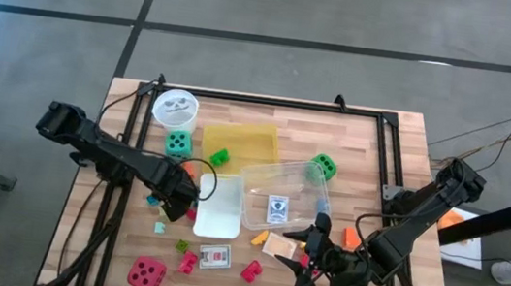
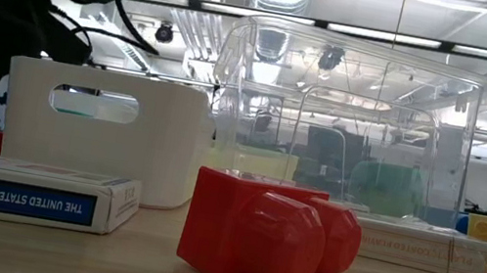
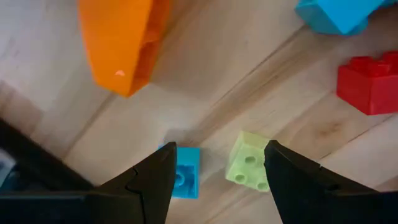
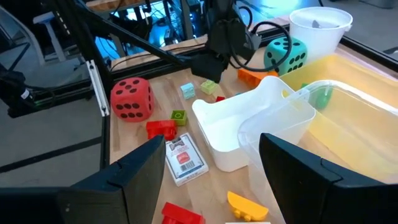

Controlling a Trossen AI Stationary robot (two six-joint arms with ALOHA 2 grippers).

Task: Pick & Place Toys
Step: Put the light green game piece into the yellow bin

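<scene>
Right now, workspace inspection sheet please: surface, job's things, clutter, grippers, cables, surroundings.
Surface: wooden table in a black frame, crowded in the middle.
Job's things: teal die, green die and red die; card pack; red blocks, small blue block and pale green block loose on the wood.
Clutter: white round cup, yellow tray, clear plastic box, white bin.
Grippers: left gripper low over the small blue and pale green blocks, jaws open, empty; right gripper near the table's front right, jaws open, empty.
Cables: black leads on both arms; loose cables off the right edge.
Surroundings: grey floor; nobody seen.
</scene>
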